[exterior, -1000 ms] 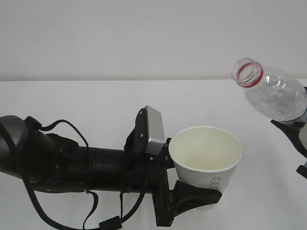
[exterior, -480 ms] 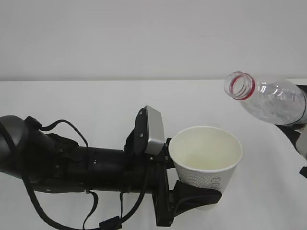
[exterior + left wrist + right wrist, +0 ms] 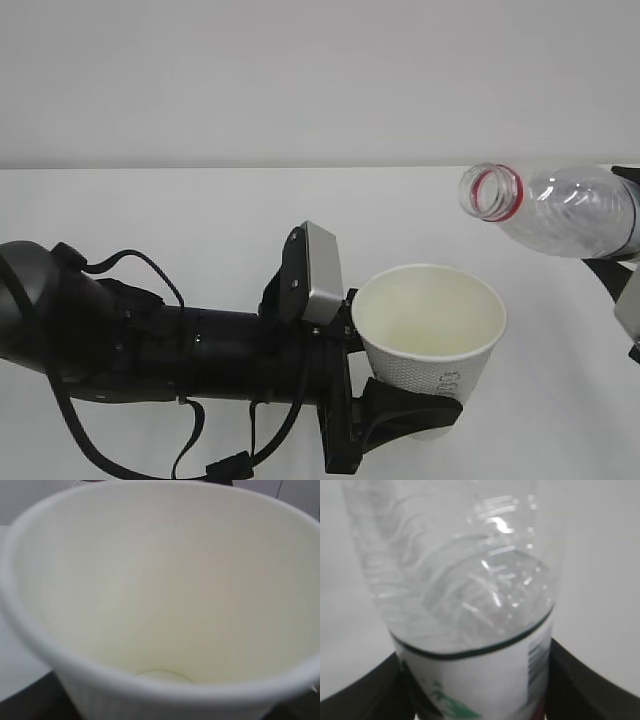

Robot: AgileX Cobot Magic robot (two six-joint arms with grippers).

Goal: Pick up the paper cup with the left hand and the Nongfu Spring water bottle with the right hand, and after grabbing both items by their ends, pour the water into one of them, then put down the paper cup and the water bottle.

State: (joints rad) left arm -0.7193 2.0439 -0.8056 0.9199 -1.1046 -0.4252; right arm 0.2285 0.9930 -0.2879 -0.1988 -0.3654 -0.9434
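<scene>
Paper cup [image 3: 430, 330] sits upright in the jaws of the left hand [image 3: 395, 415], clamped low on its dotted wall, near the middle of the scene. It looks light and easily crushed, so a gentle hold near the stiffer base suits it; its inside appears dry. Just above and to its right, the water bottle [image 3: 560, 210] lies tilted, open mouth toward the cup, the jaws of the right hand [image 3: 475, 700] closed round its labelled lower end. Thin ribbed plastic will likely flex and slip if squeezed hard. Whether water remains inside I cannot tell. Below lies a plain white worktop [image 3: 200, 210], with a pale wall [image 3: 300, 80] beyond.
</scene>
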